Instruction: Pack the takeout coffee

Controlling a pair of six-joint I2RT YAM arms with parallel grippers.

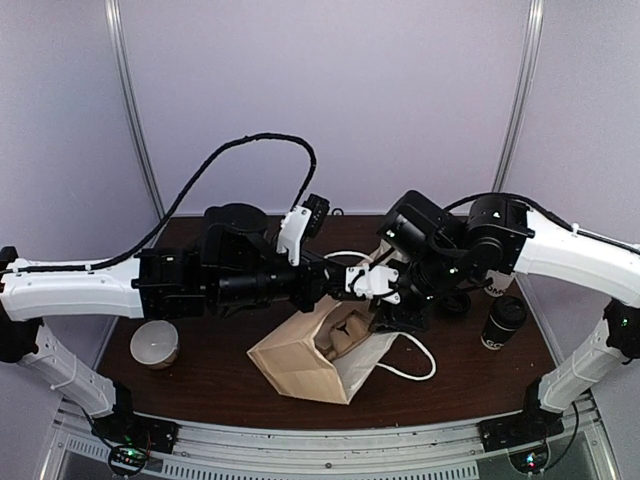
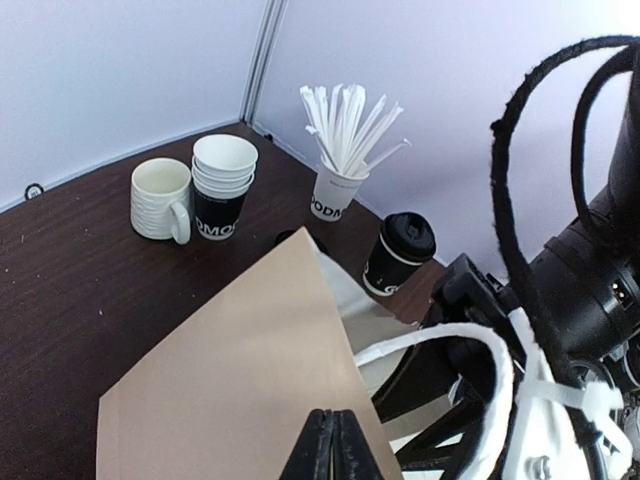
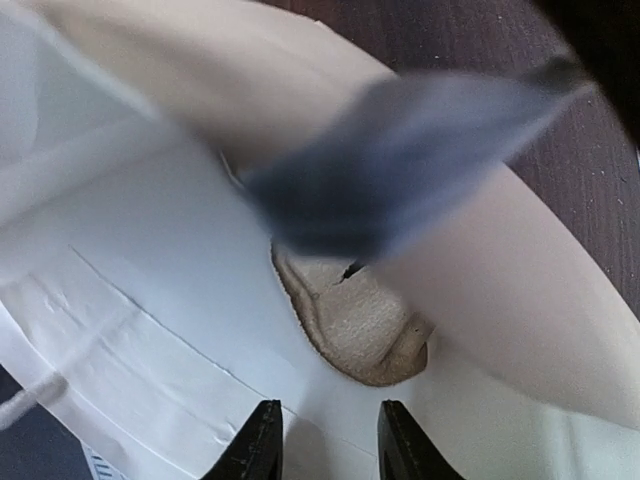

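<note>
The left end effector (image 2: 335,445) is pinched shut on the rim of the paper bag (image 1: 300,360), apparently to hold its mouth open for the right end effector (image 3: 325,440), jaws apart and empty just inside, while the takeout coffee (image 1: 503,322) stands on the counter (image 1: 200,390) off to its right.

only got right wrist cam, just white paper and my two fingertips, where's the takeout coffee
observer: The takeout coffee stands upright, lid on, on the table to the right of the paper bag, outside it.
operator: is left holding the bag
observer: Yes, the left gripper is shut on the bag's upper edge, lifting the mouth open.
operator: anything crowding the cup
observer: Past it stand a cup of white sticks, a stack of paper cups and a white mug, all apart from it.
</note>
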